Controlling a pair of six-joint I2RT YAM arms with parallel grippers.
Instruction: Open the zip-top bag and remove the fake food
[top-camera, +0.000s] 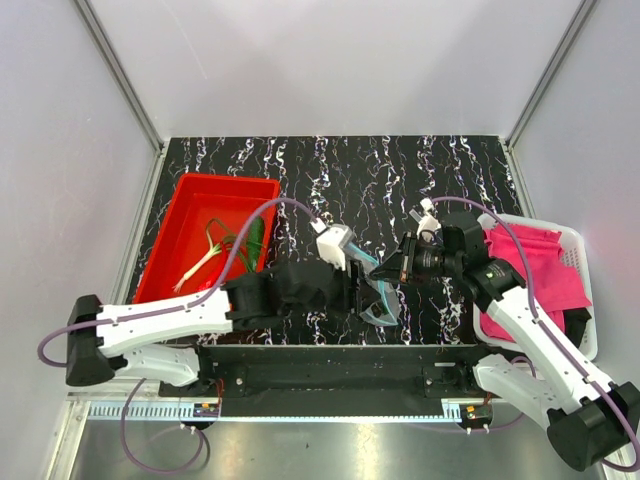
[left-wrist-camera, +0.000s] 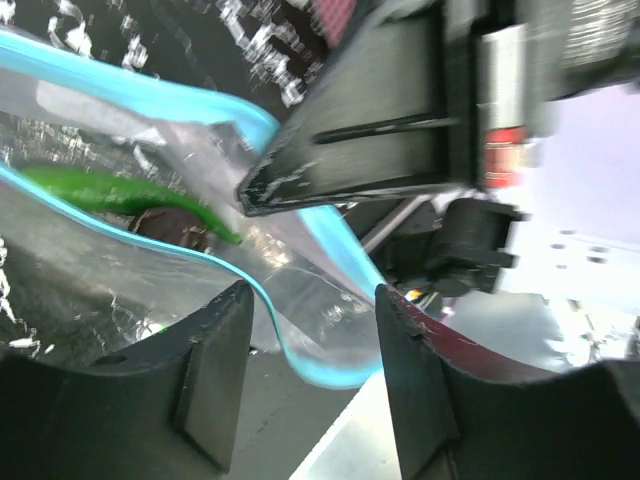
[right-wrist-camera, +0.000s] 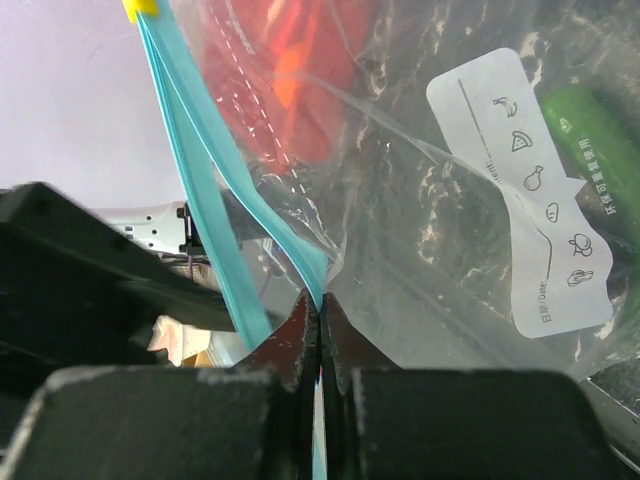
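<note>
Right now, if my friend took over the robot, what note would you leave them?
Left gripper: open, jaws either side of the zip-top bag's blue strip.
Right gripper: shut on that strip.
Done: bag mouth parted; green onion lies in the red tray.
Left to do: a green piece is inside the bag; take it out.

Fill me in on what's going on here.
Two robot arms are working a clear bag open above the table. The right arm's fingers are shut on the bag's teal zip strip, pinching one lip. The left arm's fingers stand open around the other lip, not gripping it. A green toy vegetable is in the bag. A green onion lies in the red tray at the left.
</note>
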